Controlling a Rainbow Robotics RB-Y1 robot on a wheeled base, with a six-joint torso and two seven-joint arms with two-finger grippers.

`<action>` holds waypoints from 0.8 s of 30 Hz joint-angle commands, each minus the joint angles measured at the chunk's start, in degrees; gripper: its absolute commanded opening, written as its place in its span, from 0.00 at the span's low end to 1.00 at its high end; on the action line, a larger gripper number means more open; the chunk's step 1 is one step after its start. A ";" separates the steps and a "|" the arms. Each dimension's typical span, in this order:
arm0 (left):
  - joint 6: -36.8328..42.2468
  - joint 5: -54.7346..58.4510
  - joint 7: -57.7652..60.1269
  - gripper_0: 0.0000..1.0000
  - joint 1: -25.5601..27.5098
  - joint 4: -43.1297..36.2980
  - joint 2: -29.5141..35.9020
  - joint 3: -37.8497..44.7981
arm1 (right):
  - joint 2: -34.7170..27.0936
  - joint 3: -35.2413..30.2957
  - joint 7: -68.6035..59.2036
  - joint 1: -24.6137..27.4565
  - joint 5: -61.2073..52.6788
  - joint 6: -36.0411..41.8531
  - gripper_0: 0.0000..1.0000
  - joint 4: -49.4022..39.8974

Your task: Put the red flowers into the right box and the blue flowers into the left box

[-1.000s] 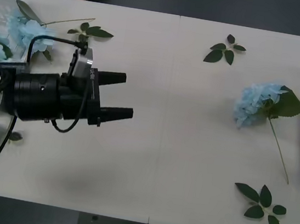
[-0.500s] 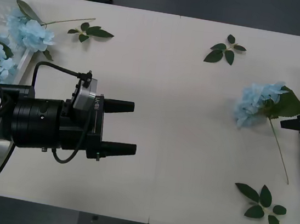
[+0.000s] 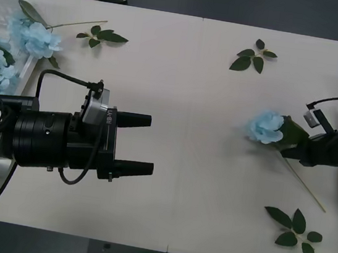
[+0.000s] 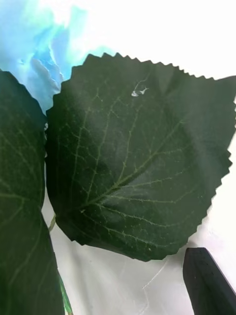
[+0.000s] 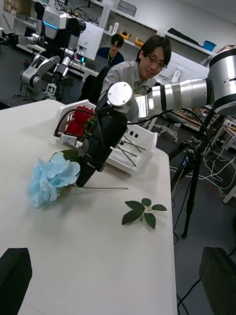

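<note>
Front view: we see the right gripper (image 3: 285,149) down at the leaves of the one blue flower (image 3: 265,127) lying loose on the table (image 3: 192,92), bloom just ahead of its fingertips and the thin stem trailing back under and behind it. Its fingers are not closed on the stem; the right wrist view gives us a big green leaf (image 4: 137,157) right in front of one black fingertip.

The left gripper (image 3: 143,145) hovers with its jaws apart and nothing between them, well apart from that flower.

Done so far, as we judge it: several blue flowers (image 3: 34,39) already lie in the left box (image 3: 4,2), behind and to the side of the left gripper. In the left wrist view, red flowers (image 5: 78,120) sit in the right box (image 5: 132,160), just behind the right gripper.

Left to do: this last loose blue flower has to cross the table to the left box. We see no red flower loose on the table, so the red half looks finished. The leaf sprigs (image 3: 296,227) stay.
</note>
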 commanded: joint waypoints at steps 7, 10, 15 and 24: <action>0.37 0.52 -0.79 1.00 -0.82 -1.73 1.42 0.19 | 0.85 -0.87 3.07 -1.18 -1.78 0.06 0.75 -1.09; 0.37 0.52 -0.79 1.00 -0.82 -1.73 1.42 0.19 | 0.68 -1.14 3.87 -1.18 -2.05 0.24 0.75 -1.09; 0.37 0.52 -0.79 1.00 -0.82 -1.73 1.42 0.19 | 0.59 -1.14 5.27 -1.09 -2.05 0.24 0.62 0.31; 0.37 0.52 -0.79 1.00 -0.82 -1.73 1.42 0.19 | -0.29 -1.40 7.56 -1.18 -5.92 6.48 0.63 0.49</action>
